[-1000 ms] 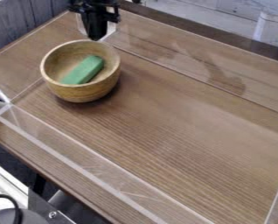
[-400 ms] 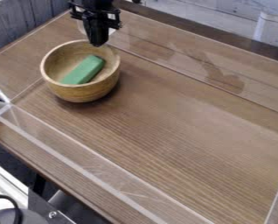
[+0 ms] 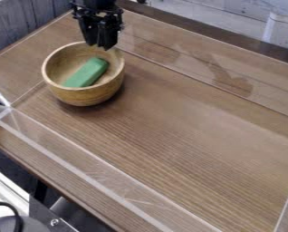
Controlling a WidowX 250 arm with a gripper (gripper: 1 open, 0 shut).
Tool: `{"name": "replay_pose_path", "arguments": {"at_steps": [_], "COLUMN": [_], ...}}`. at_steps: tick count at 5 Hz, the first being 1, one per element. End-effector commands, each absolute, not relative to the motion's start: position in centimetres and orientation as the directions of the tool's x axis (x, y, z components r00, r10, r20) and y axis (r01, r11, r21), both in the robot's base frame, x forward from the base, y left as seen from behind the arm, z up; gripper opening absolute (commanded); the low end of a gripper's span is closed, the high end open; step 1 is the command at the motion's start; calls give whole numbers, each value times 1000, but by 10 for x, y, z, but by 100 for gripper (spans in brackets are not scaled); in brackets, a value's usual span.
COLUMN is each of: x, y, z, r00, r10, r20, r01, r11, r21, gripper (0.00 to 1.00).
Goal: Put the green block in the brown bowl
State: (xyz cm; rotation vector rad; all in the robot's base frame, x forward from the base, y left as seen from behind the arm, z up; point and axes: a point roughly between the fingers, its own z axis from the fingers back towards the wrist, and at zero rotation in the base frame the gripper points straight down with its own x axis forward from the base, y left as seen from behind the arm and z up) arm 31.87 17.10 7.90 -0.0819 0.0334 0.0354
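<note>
The green block (image 3: pixel 83 72) lies inside the brown bowl (image 3: pixel 62 92), which stands on the wooden table at the upper left. My black gripper (image 3: pixel 100 42) hangs pointing down over the bowl's far right rim, just above and to the right of the block. Its two fingers are spread apart with nothing between them. The block is not touched by the fingers.
The wooden table (image 3: pixel 195 118) spreads out to the right and toward the front. A clear plastic wall (image 3: pixel 74 159) runs along the table's near side. A pale object (image 3: pixel 280 27) stands at the far right corner.
The gripper's fingers have parted from shut to open. Between the oldest frame and the middle one the gripper came down slightly over the bowl's rim. The block stays in the bowl.
</note>
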Motion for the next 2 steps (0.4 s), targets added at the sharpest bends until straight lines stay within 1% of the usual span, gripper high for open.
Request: {"name": "replay_pose_path", "arguments": {"at_steps": [1,2], "x": [327,331], "y": [178,173], "z": [108,128], "r00": [998,997], "r10": [45,36], "r20": [36,69], "r01": [-43,-31], "r11": [998,998], "r21": [-54,-60], "gripper": [100,100]}}
